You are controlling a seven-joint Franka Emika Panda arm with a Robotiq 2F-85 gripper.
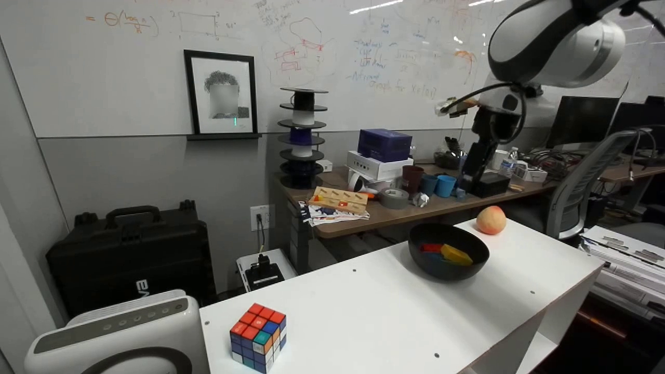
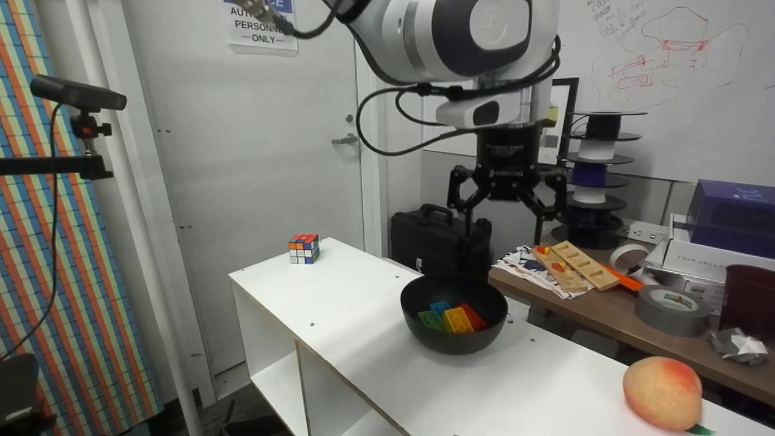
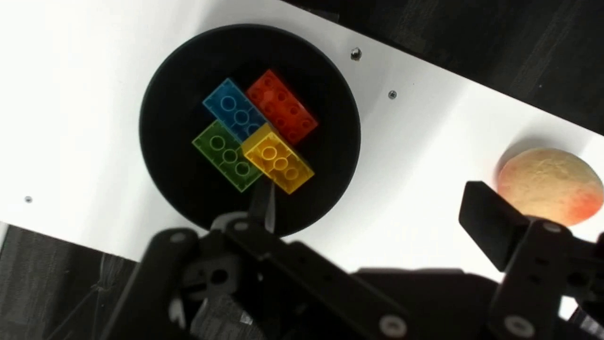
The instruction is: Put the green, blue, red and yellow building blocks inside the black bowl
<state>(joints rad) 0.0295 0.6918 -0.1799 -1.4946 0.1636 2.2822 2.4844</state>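
The black bowl [image 1: 434, 271] stands upright on the white tabletop; it also shows in an exterior view [image 2: 451, 344] and the wrist view [image 3: 177, 94]. Inside it lie the green block [image 3: 226, 155], the blue block [image 3: 236, 109], the red block [image 3: 283, 106] and the yellow block [image 3: 279, 161]. The yellow block is tilted, resting against or over the green and blue blocks. My gripper [image 2: 503, 235] is open, with nothing between its fingers, and hangs above the table, higher than the bowl. In the wrist view its fingers [image 3: 370, 200] are spread wide, one overlapping the bowl.
A peach-like ball [image 2: 663, 393] lies on the white tabletop [image 2: 363, 315] near the bowl. A multicoloured puzzle cube [image 1: 258, 337] stands at the tabletop's far end. A brown desk [image 1: 358, 221] with boxes, cups, tape and spools stands alongside.
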